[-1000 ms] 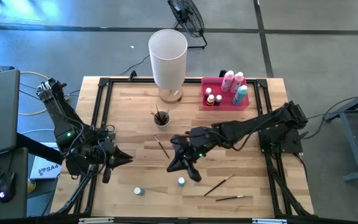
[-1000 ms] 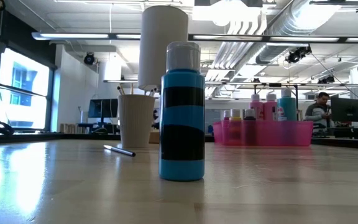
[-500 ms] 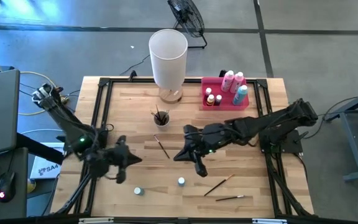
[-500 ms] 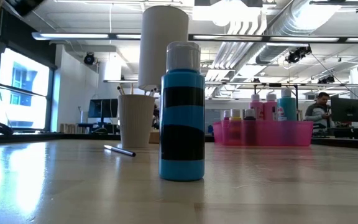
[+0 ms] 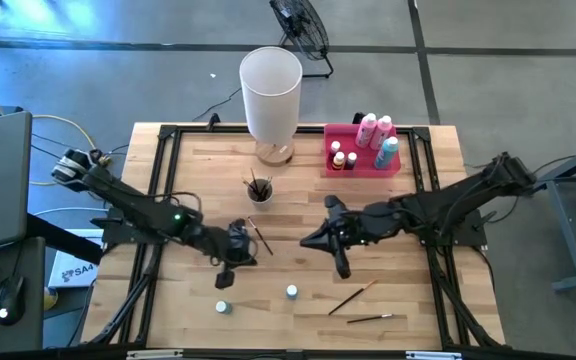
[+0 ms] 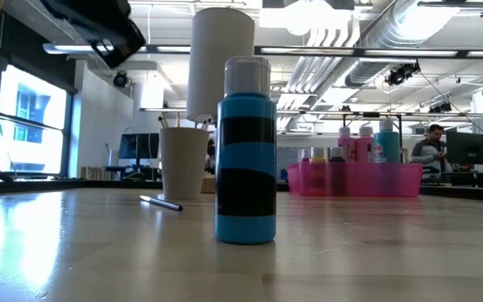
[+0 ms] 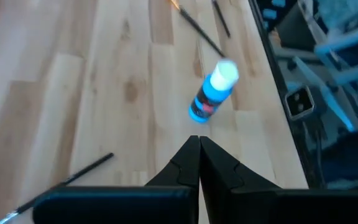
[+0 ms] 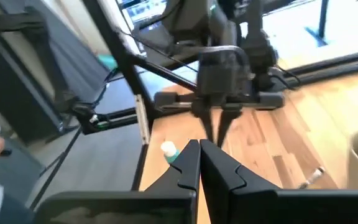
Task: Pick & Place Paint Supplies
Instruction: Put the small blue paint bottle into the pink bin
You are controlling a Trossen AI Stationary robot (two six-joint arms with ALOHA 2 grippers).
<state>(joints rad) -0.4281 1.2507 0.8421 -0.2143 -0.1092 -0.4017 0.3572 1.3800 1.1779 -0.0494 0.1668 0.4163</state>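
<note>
Near table centre: left gripper [image 5: 236, 246] with fingers pressed together, holding nothing, just beside a loose paintbrush [image 5: 261, 236]. Right gripper [image 5: 336, 238] also pinched closed and empty, facing the left one across the middle.

Remaining supplies on the front half: two small bottles, one [image 5: 222, 307] ahead of the left gripper, the other [image 5: 292, 292] between the two arms; two more brushes [image 5: 351, 297] near the front right. Blue bottle with white cap [image 7: 212, 92] upright in the left wrist view, just beyond the closed fingertips. Cup with brushes [image 5: 259, 188] behind centre; pink tray [image 5: 360, 166] already carrying several bottles at back right.

Risks, judged:
- Descending on a bottle with fingers closed: likely to knock it over and send it rolling toward the frame.
- Both arms crowded at centre: collision likely if both reach for the same bottle.
- Thin brush lying flat on wood: pinch likely to slip or skid it sideways.
</note>
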